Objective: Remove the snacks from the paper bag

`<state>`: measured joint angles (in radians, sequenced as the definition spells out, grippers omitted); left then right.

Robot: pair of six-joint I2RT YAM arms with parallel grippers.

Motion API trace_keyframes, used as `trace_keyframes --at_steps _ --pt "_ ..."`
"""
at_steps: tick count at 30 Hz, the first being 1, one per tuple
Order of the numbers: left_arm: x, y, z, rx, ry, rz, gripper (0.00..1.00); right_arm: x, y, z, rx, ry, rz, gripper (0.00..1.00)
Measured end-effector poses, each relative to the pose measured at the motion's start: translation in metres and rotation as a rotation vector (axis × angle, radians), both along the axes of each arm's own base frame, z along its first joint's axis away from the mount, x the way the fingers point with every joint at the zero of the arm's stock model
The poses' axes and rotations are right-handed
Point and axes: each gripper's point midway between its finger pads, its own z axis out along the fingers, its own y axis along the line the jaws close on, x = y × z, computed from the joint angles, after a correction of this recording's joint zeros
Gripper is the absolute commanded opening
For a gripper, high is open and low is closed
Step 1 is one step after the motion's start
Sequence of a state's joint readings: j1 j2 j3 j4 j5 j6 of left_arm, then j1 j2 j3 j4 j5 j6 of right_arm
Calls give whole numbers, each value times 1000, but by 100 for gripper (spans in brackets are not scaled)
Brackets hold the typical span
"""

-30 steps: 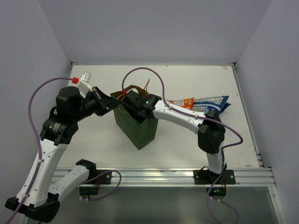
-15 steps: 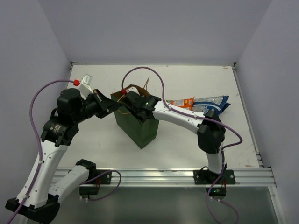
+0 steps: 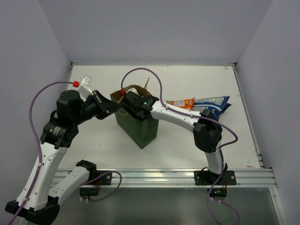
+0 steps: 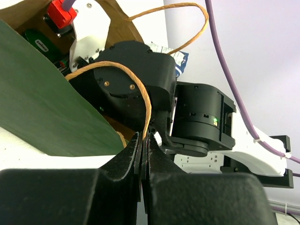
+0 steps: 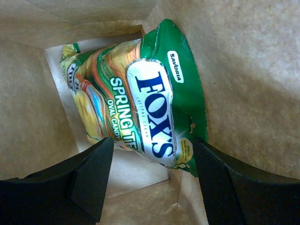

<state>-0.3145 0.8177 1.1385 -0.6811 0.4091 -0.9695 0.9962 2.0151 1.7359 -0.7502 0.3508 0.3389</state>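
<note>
The dark green paper bag [image 3: 139, 130] stands upright at the table's middle, its brown mouth facing up. My left gripper [image 4: 145, 137] is shut on the bag's thin orange loop handle [image 4: 146, 108] at the left rim, beside the green outer wall [image 4: 37, 108]. My right gripper [image 5: 152, 150] reaches down inside the bag and stands open, one finger on each side of a green Fox's candy packet [image 5: 140, 103] lying on the white bottom [image 5: 140, 173], not touching it. Two snacks lie on the table to the right: an orange packet [image 3: 183, 102] and a blue-and-white bag [image 3: 213, 103].
The right arm's purple cable [image 3: 140, 71] arches over the bag's mouth. A second handle loop [image 4: 187, 14] sticks up behind the right wrist. A metal rail [image 3: 164, 177] runs along the near edge, and walls close in the table's other sides.
The right wrist has edged slightly left and further into the bag's mouth. The left gripper keeps its hold on the handle, shifted only a little.
</note>
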Motion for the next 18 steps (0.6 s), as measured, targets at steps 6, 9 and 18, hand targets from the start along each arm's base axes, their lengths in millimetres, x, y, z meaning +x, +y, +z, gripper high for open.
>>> trace_keyframes --at_steps 6,9,18 --pt "0 0 -1 1 3 0 0 7 1 -2 -2 2 3 70" --pt "1 0 -1 2 4 0 0 8 4 -4 -1 10 14 70" --pt "1 0 -2 2 7 0 0 6 11 -13 4 43 37 69"
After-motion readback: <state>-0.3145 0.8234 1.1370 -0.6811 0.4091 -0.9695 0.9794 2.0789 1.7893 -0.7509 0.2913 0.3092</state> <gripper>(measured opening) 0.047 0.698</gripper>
